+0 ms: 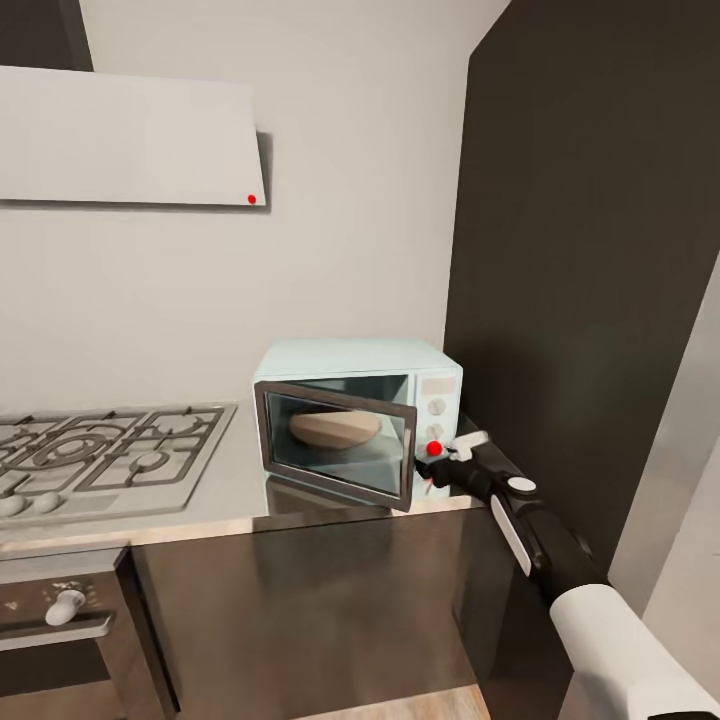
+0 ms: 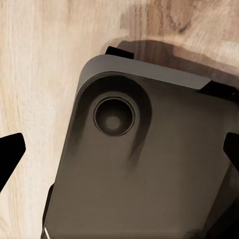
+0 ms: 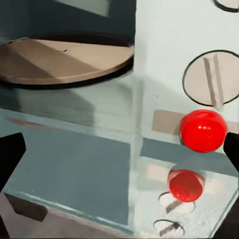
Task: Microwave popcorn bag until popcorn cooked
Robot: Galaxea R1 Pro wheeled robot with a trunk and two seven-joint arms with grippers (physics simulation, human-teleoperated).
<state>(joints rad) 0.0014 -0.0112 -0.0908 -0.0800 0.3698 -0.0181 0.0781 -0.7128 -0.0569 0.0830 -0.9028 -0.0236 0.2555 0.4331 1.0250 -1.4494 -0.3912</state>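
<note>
Looking down from the head, we saw the microwave (image 1: 365, 420) at the right end of the worktop (image 1: 230, 495), set against the grey wall and just beside a tall dark cabinet (image 1: 590, 280). Its dark glass door (image 1: 335, 442) stood partly open, swung toward us. Through the glass a tan, rounded shape (image 1: 333, 428) lay on the floor of the cavity; it was the microwave's turntable plate. No loose popcorn was seen.

The right arm reached in from the near right, and the right hand (image 1: 440, 462) was at the microwave's side panel, close to the red light (image 1: 434, 449) near the panel's lower edge. In the right wrist view that red button (image 3: 203, 130) was large and close, its reflection on the glossy worktop, with a round knob (image 3: 213, 79) on the panel beside it. The two dark fingertips (image 3: 10, 159) sat at opposite edges of that view, well apart, holding nothing.

Left of the microwave lay the steel gas hob (image 1: 100, 455), with a white hood (image 1: 130, 140) on the wall over it.

The left wrist view showed pale wood floor (image 2: 45, 64) and a grey robot part (image 2: 149, 164); the left hand's fingertips (image 2: 11, 152) were spread, empty.
</note>
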